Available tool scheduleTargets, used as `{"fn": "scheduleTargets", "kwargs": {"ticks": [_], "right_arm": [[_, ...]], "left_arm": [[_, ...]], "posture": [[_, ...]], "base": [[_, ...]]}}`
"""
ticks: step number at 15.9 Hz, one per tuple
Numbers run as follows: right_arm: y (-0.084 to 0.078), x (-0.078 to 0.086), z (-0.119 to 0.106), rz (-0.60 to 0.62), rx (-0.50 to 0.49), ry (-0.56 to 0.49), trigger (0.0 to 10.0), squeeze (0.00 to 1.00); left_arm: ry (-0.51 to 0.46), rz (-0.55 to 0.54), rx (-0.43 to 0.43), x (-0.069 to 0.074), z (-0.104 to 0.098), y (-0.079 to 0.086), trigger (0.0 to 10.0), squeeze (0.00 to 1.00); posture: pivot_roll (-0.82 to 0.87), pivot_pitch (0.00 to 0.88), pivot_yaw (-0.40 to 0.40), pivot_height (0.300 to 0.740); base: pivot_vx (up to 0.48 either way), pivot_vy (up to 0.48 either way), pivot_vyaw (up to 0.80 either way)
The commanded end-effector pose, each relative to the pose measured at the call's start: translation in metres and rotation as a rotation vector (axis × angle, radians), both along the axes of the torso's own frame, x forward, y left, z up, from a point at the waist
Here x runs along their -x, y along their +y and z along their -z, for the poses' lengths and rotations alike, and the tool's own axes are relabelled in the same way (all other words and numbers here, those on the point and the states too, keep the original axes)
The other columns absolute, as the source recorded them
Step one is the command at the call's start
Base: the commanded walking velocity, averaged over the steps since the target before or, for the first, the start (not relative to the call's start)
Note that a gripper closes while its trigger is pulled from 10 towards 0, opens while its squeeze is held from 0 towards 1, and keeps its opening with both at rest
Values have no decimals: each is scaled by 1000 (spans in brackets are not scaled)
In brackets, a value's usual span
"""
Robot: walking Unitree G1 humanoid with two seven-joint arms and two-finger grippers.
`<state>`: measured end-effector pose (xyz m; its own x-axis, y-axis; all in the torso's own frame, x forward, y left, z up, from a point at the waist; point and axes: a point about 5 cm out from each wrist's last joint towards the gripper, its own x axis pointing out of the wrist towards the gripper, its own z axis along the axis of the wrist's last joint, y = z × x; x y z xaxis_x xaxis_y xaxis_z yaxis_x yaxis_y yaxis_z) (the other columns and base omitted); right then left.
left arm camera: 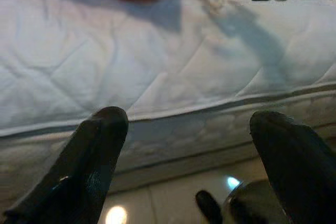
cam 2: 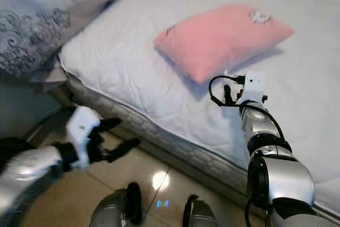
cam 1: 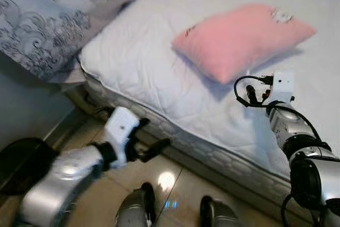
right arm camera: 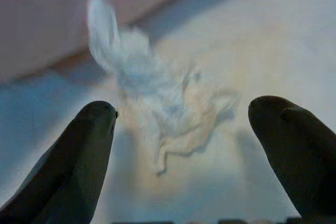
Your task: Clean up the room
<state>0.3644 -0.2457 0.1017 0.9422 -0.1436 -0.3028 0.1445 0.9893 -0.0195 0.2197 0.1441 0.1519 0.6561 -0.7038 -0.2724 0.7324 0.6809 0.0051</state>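
Observation:
A crumpled white tissue [right arm camera: 152, 93] lies on the white mattress [cam 1: 149, 57], just beside the pink pillow [cam 1: 239, 38]. My right gripper [right arm camera: 184, 119] hovers over it, open, its fingertips [right arm camera: 94, 124] on either side of the tissue and apart from it. In the eye views my right wrist [cam 1: 281, 84] reaches over the bed at the pillow's near corner. My left gripper [cam 1: 154, 134] is open and holds nothing, low beside the mattress edge above the floor.
A grey patterned curtain [cam 1: 48, 19] hangs beside the bed's left corner. The mattress side [cam 1: 212, 158] runs diagonally in front of me. A dark round object [cam 1: 21, 158] sits on the tiled floor at the left, and my feet [cam 1: 143, 198] stand near the bed.

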Motion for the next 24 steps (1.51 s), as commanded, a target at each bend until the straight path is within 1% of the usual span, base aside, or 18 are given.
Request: {"fn": "scheduleTargets", "kwargs": {"ticks": [1,2,3,4,5,6,8,9,10,12,16,19,21,24], "right_arm": [[-2,6,10,20,-19,27,10000,1000],[-4,7,10,28,47,36,10000,1000],[-2,5,6,33,37,0,10000,663],[-2,4,5,37,25,-9,10000,663],[3,2,3,24,-39,-50,10000,0],[6,1,2,14,-50,-73,10000,0],[7,1,0,21,-8,-103,10000,0],[6,1,-1,31,-7,-112,5922,0],[4,0,-5,50,-5,-147,0,0],[2,-2,-11,65,-6,-176,0,0],[7,-3,-11,28,12,-164,0,0],[8,-4,-10,38,-21,-152,0,0],[9,-4,-9,32,-23,-144,0,0],[9,-4,-8,35,-38,-136,0,0]], "left_arm": [[0,26,8,5,-7,-1,10000,0],[19,51,-3,9,-12,0,10000,0],[19,65,-4,15,-20,2,10000,0],[17,63,-3,16,-21,3,10000,0],[17,44,13,20,-23,5,10000,0],[20,39,11,22,-24,7,10000,0],[33,27,26,23,-24,8,10000,0],[36,31,31,23,-24,7,10000,0],[41,33,40,21,-24,6,10000,0],[44,29,43,20,-23,6,10000,0],[57,50,48,22,-21,-2,10000,0],[73,68,50,22,-19,-5,10000,0],[68,68,50,20,-19,-6,10000,0],[63,64,50,19,-20,-5,10000,0]], "posture": [[277,330,71,740],[299,343,85,740],[325,385,105,740],[325,385,105,740],[332,383,117,740],[326,377,117,740],[308,369,107,740],[305,369,103,740],[304,374,92,740],[296,367,89,740],[294,339,81,740],[290,363,72,740],[291,344,70,740],[290,344,68,740]], "base": [[0,0,0],[0,0,0],[0,0,0],[0,0,0],[0,0,0],[0,0,0],[0,0,0],[0,0,0],[0,0,0],[0,0,0],[0,0,0],[0,0,0],[0,0,0],[0,0,0]]}}
